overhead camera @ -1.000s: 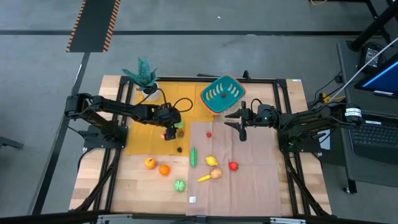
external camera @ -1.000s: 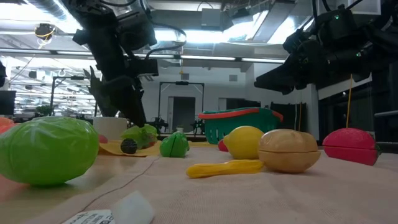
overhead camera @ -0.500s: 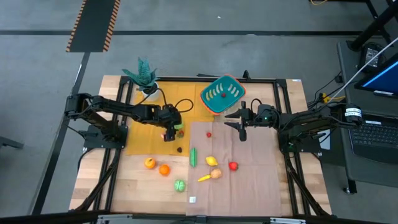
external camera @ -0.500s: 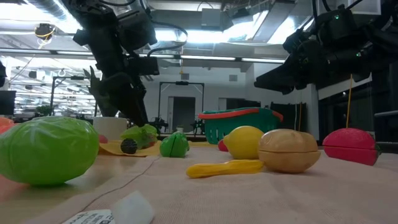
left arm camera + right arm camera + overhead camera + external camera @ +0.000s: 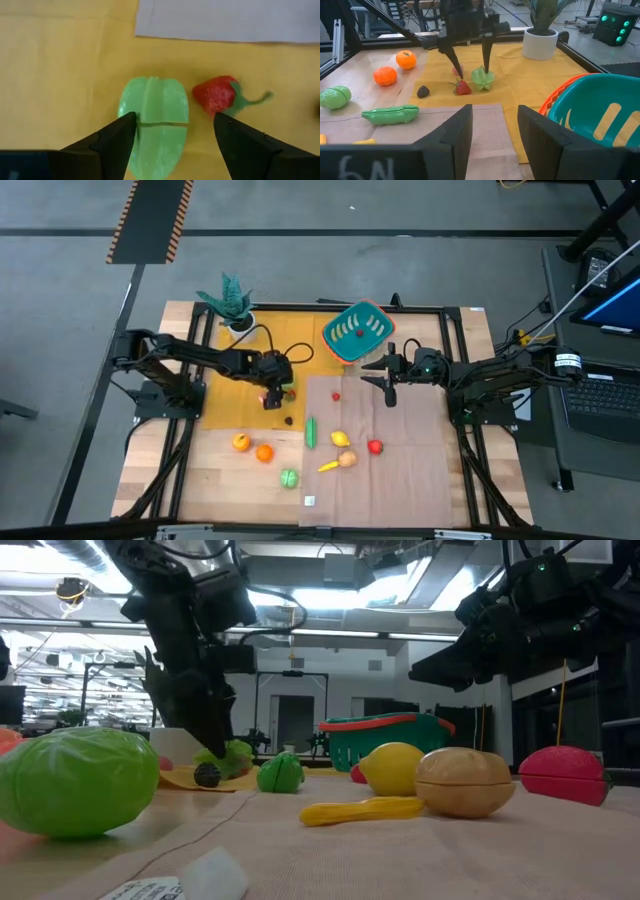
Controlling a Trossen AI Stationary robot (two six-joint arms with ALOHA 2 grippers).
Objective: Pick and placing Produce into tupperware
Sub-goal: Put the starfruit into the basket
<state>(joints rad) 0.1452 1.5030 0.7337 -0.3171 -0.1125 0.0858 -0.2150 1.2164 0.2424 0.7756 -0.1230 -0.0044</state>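
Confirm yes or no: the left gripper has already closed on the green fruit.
No: the left gripper stands open over the green fruit, one finger on each side, the strawberry lying beside it.

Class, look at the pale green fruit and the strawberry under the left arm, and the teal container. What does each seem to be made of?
Pale green fruit: likely moulded plastic, smooth and slightly glossy, with a seam across it.
Strawberry: probably plastic, matte with a pitted surface.
Teal container: plastic by its look, smooth, with moulded slots and an orange rim.

My left gripper point(image 5: 273, 390) sat left of centre in the high view, pointed down, fingers point(image 5: 112, 142) spread apart with nothing clamped. My right gripper point(image 5: 388, 385) hung right of centre, arm reaching in from the right edge, fingers point(image 5: 452, 132) parted, empty.
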